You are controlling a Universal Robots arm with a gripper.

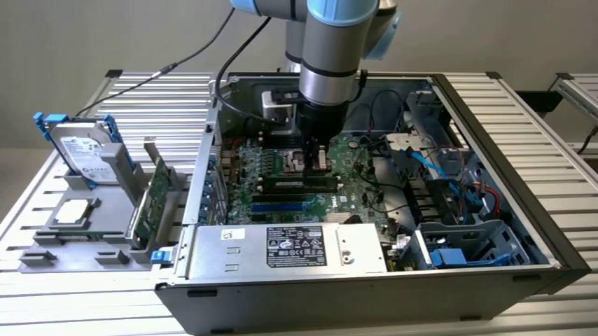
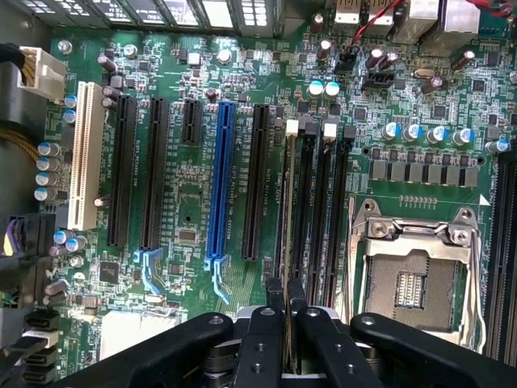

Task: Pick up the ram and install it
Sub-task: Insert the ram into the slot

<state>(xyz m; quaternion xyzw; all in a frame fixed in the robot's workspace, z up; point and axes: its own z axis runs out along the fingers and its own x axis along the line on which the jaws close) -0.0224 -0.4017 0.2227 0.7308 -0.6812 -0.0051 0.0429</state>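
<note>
Two black fingers (image 2: 273, 311) of my gripper (image 2: 286, 284) pinch the slim green ram stick (image 2: 288, 202) edge-on, lined up along the long black memory slots (image 2: 323, 202) of the green motherboard (image 2: 186, 214).

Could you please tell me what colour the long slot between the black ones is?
The slot is blue; the wrist view shows it best.

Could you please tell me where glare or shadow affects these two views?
Exterior view: even, soft light with no harsh shadows, and a pale sheen on the power supply cover. Wrist view: glare whitens the slot covers, while the gripper holding the ram is dark.
</note>
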